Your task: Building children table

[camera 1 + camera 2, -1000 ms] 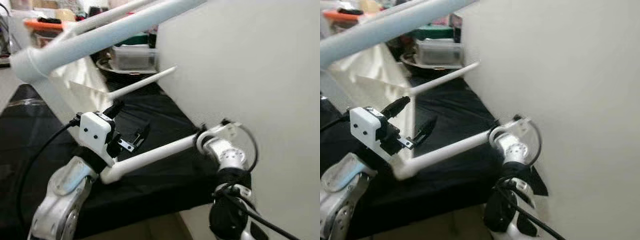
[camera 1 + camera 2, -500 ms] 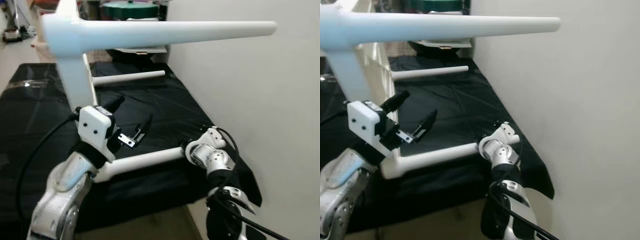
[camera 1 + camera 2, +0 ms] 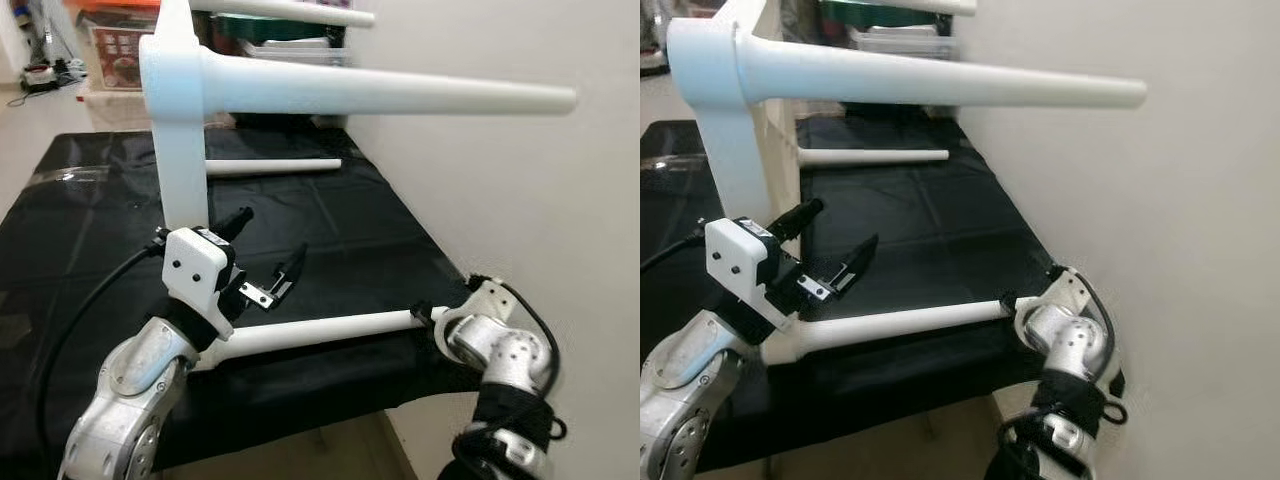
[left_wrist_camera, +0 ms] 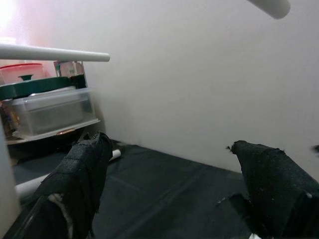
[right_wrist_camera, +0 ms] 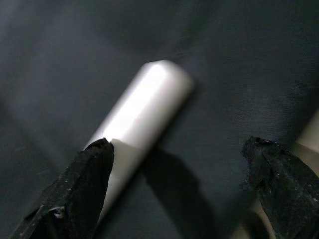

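A white children's table (image 3: 180, 130) lies on its side on a black cloth-covered surface (image 3: 90, 230), with its round legs pointing right toward the wall. One upper leg (image 3: 380, 95) juts out level above the arms. My left gripper (image 3: 270, 243) is open beside the table's frame, just above the lower near leg (image 3: 320, 330), with nothing between its fingers (image 4: 75, 184). My right gripper (image 3: 425, 315) is at that leg's free end. In the right wrist view the leg's tip (image 5: 144, 104) lies between the wide-open fingers (image 5: 75, 194), touching one of them.
A bare white wall (image 3: 520, 200) runs close along the right side. Clear plastic containers (image 3: 290, 50) and a red-lidded box (image 3: 115, 45) stand at the back. The cloth-covered surface ends at a front edge (image 3: 300, 420) just before my arms.
The whole view has shifted. The upper leg has gone from steeply slanted to nearly level. My right gripper now sits farther right, at the lower leg's tip. The left gripper stays open.
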You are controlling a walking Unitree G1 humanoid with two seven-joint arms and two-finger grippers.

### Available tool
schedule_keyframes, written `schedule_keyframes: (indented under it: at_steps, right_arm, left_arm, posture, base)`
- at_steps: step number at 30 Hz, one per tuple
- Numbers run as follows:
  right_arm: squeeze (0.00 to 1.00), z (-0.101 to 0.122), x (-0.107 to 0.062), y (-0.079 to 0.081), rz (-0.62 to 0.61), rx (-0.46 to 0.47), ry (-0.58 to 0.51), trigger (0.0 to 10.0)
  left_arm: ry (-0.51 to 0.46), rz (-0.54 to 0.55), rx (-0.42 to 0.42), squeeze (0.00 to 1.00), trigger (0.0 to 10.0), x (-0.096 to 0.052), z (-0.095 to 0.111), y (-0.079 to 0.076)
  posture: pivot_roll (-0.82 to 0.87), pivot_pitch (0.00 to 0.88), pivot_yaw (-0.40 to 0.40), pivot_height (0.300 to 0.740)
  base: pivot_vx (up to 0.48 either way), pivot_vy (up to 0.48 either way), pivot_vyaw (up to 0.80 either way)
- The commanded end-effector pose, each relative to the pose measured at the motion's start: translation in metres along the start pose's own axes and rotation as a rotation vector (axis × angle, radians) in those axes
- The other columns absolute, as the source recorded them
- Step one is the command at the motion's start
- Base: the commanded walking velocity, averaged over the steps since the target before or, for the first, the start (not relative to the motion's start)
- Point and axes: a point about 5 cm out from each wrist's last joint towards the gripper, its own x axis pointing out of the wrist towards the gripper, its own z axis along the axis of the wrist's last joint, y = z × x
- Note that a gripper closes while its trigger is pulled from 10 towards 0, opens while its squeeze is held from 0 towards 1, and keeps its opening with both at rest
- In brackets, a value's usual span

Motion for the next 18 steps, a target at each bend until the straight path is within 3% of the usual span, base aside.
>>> schedule_keyframes:
  at_steps: [1,4,5,6,7,8,9,11,12,13,14,15,16,17,18]
  right_arm:
    - [1.0,-0.022,-0.004,-0.009,-0.014,0.059,0.074,10.0]
    - [1.0,-0.019,-0.011,-0.012,-0.013,0.082,0.056,10.0]
    - [1.0,-0.01,-0.019,-0.006,0.029,0.07,0.021,10.0]
    - [1.0,0.004,-0.03,0.006,0.114,-0.034,-0.067,10.0]
    - [1.0,0.004,-0.03,0.006,0.114,-0.034,-0.067,10.0]
    - [1.0,0.012,-0.038,0.016,0.173,-0.119,-0.121,10.0]
    - [0.12,0.034,-0.051,0.029,0.183,-0.386,-0.37,10.0]
    - [0.12,0.034,-0.051,0.029,0.183,-0.386,-0.37,10.0]
    - [0.0,0.039,-0.067,0.045,0.204,-0.742,-0.594,10.0]
    - [0.0,0.039,-0.067,0.045,0.204,-0.742,-0.594,10.0]
    - [0.0,0.043,-0.073,0.054,0.193,-0.923,-0.761,10.0]
    - [0.0,0.043,-0.073,0.054,0.193,-0.923,-0.761,10.0]
    - [0.0,0.048,-0.078,0.06,0.159,-1.075,-0.931,10.0]
    - [0.0,0.048,-0.078,0.06,0.159,-1.075,-0.931,10.0]
    - [0.0,0.054,-0.086,0.065,0.117,-1.232,-1.119,10.0]
  left_arm:
    - [0.03,0.007,0.004,0.0,10.0,0.0,-0.005,0.002]
    - [0.031,0.005,0.001,0.0,10.0,0.0,-0.006,0.002]
    - [0.032,-0.001,-0.003,0.0,10.0,0.001,-0.006,0.002]
    - [0.033,-0.009,-0.006,0.0,10.0,0.002,-0.007,0.001]
    - [0.033,-0.009,-0.006,0.0,10.0,0.002,-0.007,0.001]
    - [0.033,-0.015,-0.008,0.0,10.0,0.003,-0.007,0.0]
    - [0.036,-0.032,-0.014,0.0,10.0,0.003,-0.008,-0.001]
    - [0.036,-0.032,-0.014,0.0,10.0,0.003,-0.008,-0.001]
    - [0.04,-0.05,-0.021,0.0,10.0,0.003,-0.009,-0.003]
    - [0.04,-0.05,-0.021,0.0,10.0,0.003,-0.009,-0.003]
    - [0.047,-0.041,-0.016,0.0,10.0,0.002,-0.011,-0.002]
    - [0.047,-0.041,-0.016,0.0,10.0,0.002,-0.011,-0.002]
    - [0.06,-0.019,-0.01,0.0,10.0,0.0,-0.013,0.0]
    - [0.06,-0.019,-0.01,0.0,10.0,0.0,-0.013,0.0]
    - [0.078,0.008,0.004,0.0,10.0,-0.002,-0.017,0.004]
  posture:
    - [0.04,0.0,-0.123,0.74]
    - [0.03,0.0,-0.113,0.74]
    - [0.03,0.0,-0.109,0.74]
    - [0.02,0.0,-0.104,0.74]
    - [0.02,0.0,-0.104,0.74]
    - [0.02,0.0,-0.104,0.74]
    - [0.02,0.0,-0.103,0.74]
    - [0.02,0.0,-0.103,0.74]
    - [0.02,0.0,-0.105,0.74]
    - [0.02,0.0,-0.105,0.74]
    - [0.04,0.0,-0.119,0.74]
    - [0.04,0.0,-0.119,0.74]
    - [0.05,0.0,-0.124,0.74]
    - [0.05,0.0,-0.124,0.74]
    - [0.05,0.0,-0.125,0.74]
  base:
    - [0.0,0.0,0.0]
    - [0.0,0.0,0.0]
    - [0.0,0.0,0.0]
    - [0.0,0.0,0.0]
    - [0.0,0.0,0.0]
    - [0.0,0.0,0.0]
    - [0.0,0.0,0.0]
    - [0.0,0.0,0.0]
    - [0.0,0.0,0.0]
    - [0.0,0.0,0.0]
    - [0.0,0.0,0.0]
    - [0.0,0.0,0.0]
    - [0.0,0.0,0.0]
    - [0.0,0.0,0.0]
    - [0.0,0.0,0.0]
